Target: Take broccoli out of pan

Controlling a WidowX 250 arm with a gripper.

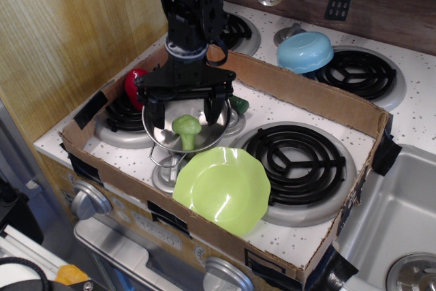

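The light-green broccoli (pixel 186 131) stands stem-down inside the shiny steel pan (pixel 163 138), which rests on the front left burner inside a cardboard tray. My gripper (pixel 184 110) is open, its two black fingers spread wide and hanging just above the pan, one finger (pixel 154 112) at the left and the other at the right of the broccoli's head. The fingers do not touch the broccoli.
A lime-green scalloped plate (pixel 222 189) lies right in front of the pan. A red object (pixel 133 84) sits left of the pan, a dark green vegetable (pixel 238 104) behind it. The cardboard tray wall (pixel 306 93) surrounds the two front burners. A light-blue bowl (pixel 304 52) sits at the back.
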